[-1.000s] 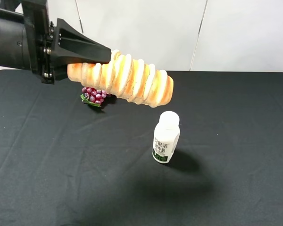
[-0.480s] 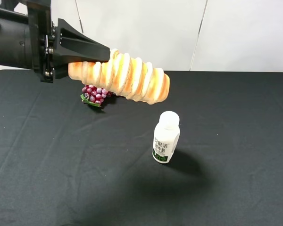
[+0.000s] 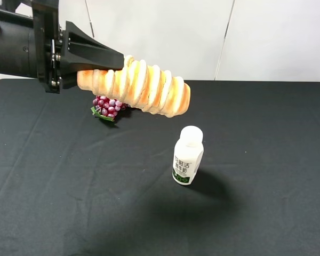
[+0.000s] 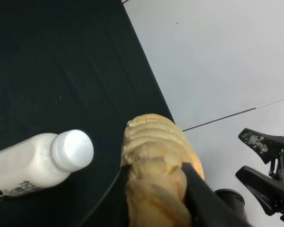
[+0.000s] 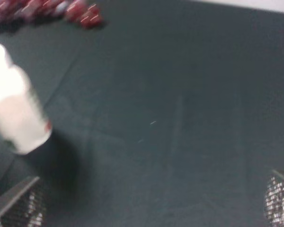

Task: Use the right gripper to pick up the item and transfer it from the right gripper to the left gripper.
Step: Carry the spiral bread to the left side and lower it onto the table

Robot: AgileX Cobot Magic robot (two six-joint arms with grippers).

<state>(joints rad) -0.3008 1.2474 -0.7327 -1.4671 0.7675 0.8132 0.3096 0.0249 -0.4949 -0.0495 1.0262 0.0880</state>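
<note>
- Black cloth (image 3: 69,202) covers the whole table, from the near edge to the far edge.
- The right gripper (image 5: 146,203) hangs over the cloth. Its two fingers (image 5: 14,203) stand wide apart and there is nothing between them. The high camera does not show this claw.
- A white milk bottle (image 3: 188,156) stands up straight on the cloth, a bit right of the middle. Its white cap is on. The bottle is not see-through, so I cannot tell what is inside.
- A small bunch of red grapes (image 3: 108,108) lies on the cloth, farther back and to the left of the bottle, well apart from it.
- The left gripper (image 3: 114,66) reaches in from the far left, up in the air, pointing to the right. Its black fingers (image 3: 96,53) are squeezed tight on the left end of the bread roll (image 3: 149,88).
- The golden roll sticks out to the right from the claw, and its free end dips down a little. It touches nothing but the claw. In the high view it hides the top of the grapes.
- A white wall (image 3: 266,37) stands behind the table.
</note>
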